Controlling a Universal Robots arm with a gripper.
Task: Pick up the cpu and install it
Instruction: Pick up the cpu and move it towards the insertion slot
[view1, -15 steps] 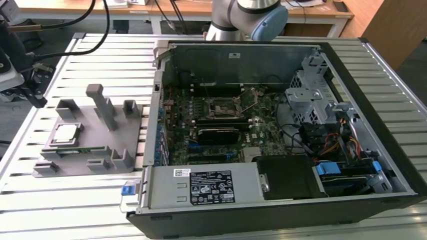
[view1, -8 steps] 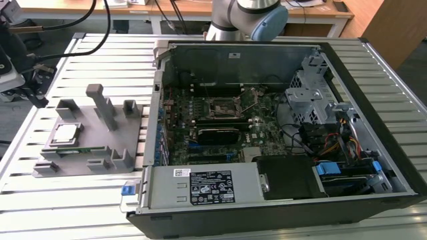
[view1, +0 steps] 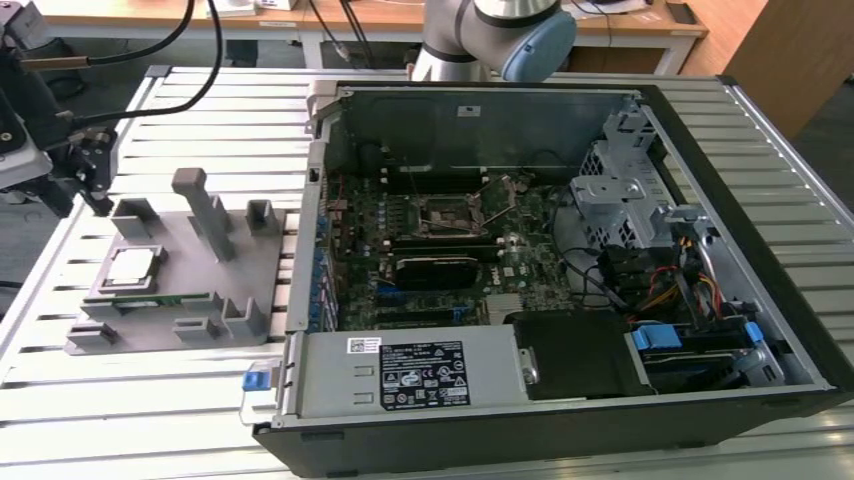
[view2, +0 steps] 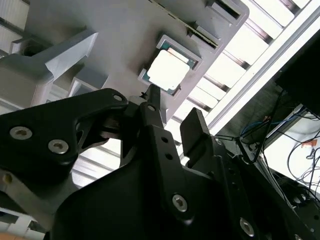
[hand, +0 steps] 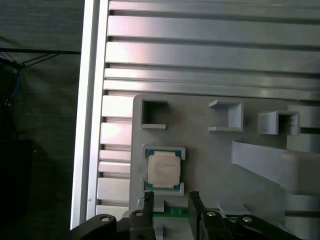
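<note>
- One cpu (view1: 131, 268), a small shiny square.
- One grey fixture (view1: 187, 278) with the cpu lying on it.
- One green memory stick (view1: 154, 300) on the same fixture.
- One gripper (hand: 171, 202), black.
- Two fingers (hand: 148, 202) on that gripper.
- One open computer case (view1: 561, 440), big and black.
- One green board (view1: 534, 250) inside the case.
- One dark square socket (view1: 447, 213) on that board.
- One metal table (view1: 134, 420) with long slats.

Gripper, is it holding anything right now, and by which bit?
Nothing. The gripper has its fingers apart and empty; the cpu lies in the grey fixture.
</note>
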